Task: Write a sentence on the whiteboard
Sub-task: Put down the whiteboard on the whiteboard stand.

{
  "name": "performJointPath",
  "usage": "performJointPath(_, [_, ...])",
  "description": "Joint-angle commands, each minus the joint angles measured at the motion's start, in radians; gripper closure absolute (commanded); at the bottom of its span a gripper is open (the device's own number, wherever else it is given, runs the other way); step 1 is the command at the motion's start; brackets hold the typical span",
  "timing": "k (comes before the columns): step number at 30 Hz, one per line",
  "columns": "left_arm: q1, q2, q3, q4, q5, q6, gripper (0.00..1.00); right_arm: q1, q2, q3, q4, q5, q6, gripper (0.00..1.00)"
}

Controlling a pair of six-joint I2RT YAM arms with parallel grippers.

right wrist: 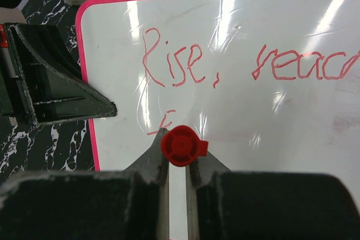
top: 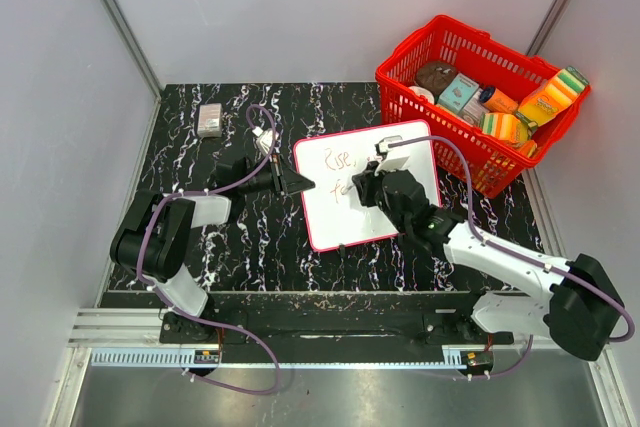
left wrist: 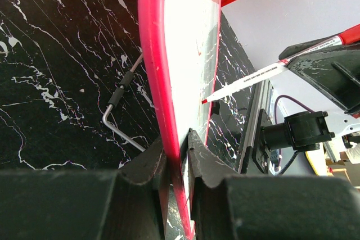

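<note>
Red cursive sentence is standing partway done on red-rimmed white whiteboard, second row seemingly beginning; left gripper is clamping board edge, right gripper is clenching red-capped marker.

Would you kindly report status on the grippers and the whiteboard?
Left gripper clamped on whiteboard edge. Right gripper shut on marker, tip at board. Sentence: first row starts "Rise," second row barely begun. Nothing obstructing.

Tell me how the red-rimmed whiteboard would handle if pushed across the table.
The thin red-rimmed white whiteboard looks stiff: its edge runs straight though the left gripper pinches only one side in its jaws. Probably light for its size, being so thin. On the glossy black marbled table it would likely slide, not tip.
</note>
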Motion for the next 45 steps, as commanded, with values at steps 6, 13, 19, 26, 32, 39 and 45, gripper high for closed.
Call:
performJointPath(6, [-0.018,-0.024,0.018,0.016,-0.010,0.091,1.00,0.002,-0.019,-0.007,-0.033,0.083,-0.010,1.00])
performJointPath(13, [-0.016,-0.024,0.018,0.016,-0.008,0.091,1.00,0.002,0.006,0.030,-0.006,0.114,-0.022,1.00])
performJointPath(19, [-0.018,-0.024,0.018,0.016,-0.008,0.091,1.00,0.001,0.033,0.073,0.017,0.114,-0.042,1.00])
performJointPath(26, [-0.016,-0.024,0.018,0.018,-0.010,0.090,1.00,0.001,0.041,0.084,0.028,0.099,-0.044,1.00])
performJointPath(32, [-0.018,-0.022,0.020,0.016,-0.010,0.091,1.00,0.001,-0.008,0.050,0.056,0.065,-0.044,1.00])
performJointPath(39, [-0.018,-0.024,0.020,0.018,-0.008,0.090,1.00,-0.005,-0.051,0.032,0.054,0.100,-0.053,1.00])
performJointPath(45, [-0.019,-0.024,0.020,0.018,-0.008,0.091,1.00,-0.024,-0.022,0.036,0.051,0.091,-0.050,1.00])
